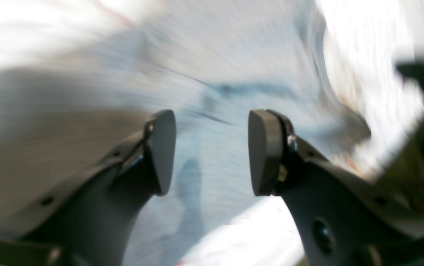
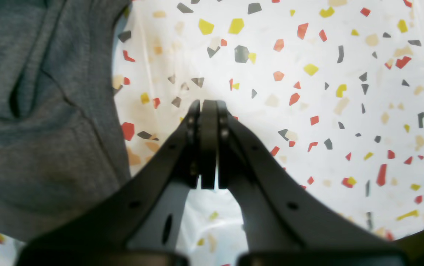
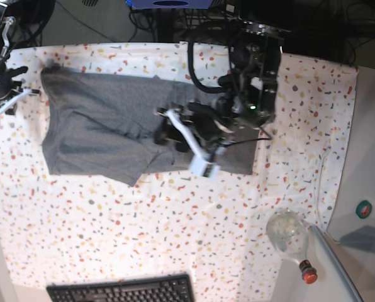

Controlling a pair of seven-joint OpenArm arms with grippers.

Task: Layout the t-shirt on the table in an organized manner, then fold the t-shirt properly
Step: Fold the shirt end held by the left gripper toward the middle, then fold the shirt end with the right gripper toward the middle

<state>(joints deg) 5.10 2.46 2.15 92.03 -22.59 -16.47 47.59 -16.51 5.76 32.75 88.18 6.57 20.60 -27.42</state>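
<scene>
The t-shirt (image 3: pixel 106 129) lies spread on the counter (image 3: pixel 175 233), a white cloth with red, yellow and grey flecks. In the base view the garment is roughly rectangular and flattened, with creases and a raised fold near its middle; one lower corner juts out unevenly.

Left hand (image 1: pixel 212 151): positioned over the t-shirt (image 1: pixel 234 74), close to the middle fold. The left wrist view is heavily motion-blurred, but both pads are sharp and stand clearly apart, with pale grey fabric visible in the gap and nothing between them. State: released, holding nothing. In the base view this hand (image 3: pixel 168 129) sits above the garment's central region, with the arm reaching in from the far side of the counter. Whether the pads touch the cloth cannot be told.

Right hand (image 2: pixel 208 107): pads pressed flat together with nothing between them. State: clenched, empty. It hovers over bare counter (image 2: pixel 308 111), with the t-shirt (image 2: pixel 42 111) just beside it to one side; a seam and a fold of dark grey knit run along that edge. In the base view this hand (image 3: pixel 2 82) is at the counter's edge, beside the garment's end and not on it.

Also on the counter, well apart from both hands: a keyboard (image 3: pixel 121 290) at the near edge and a clear glass bulb-shaped object (image 3: pixel 288 233) with a red cap near the corner.
</scene>
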